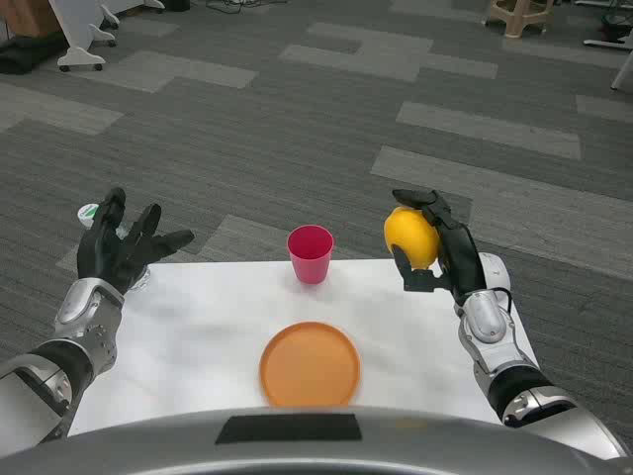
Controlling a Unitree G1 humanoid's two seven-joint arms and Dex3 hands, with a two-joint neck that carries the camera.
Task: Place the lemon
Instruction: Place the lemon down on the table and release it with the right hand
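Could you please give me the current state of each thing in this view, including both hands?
lemon: held up in the right hand, above the table's right side, not yet placed.
right hand: raised, fingers wrapped around the lemon.
left hand: raised at the table's left edge, fingers spread, holding nothing.
pink cup: upright at the table's far edge; contents not visible.
orange plate: flat on the white table, nothing on it.

You have a white table [198,336] before you, set on grey patterned carpet [297,119]. A pink cup [311,253] stands upright near the table's far edge, and an orange plate [310,364] lies nearer you, almost in line with it but apart. Far left you see a white wheeled base [84,45]; far right, a tan stool [518,14]
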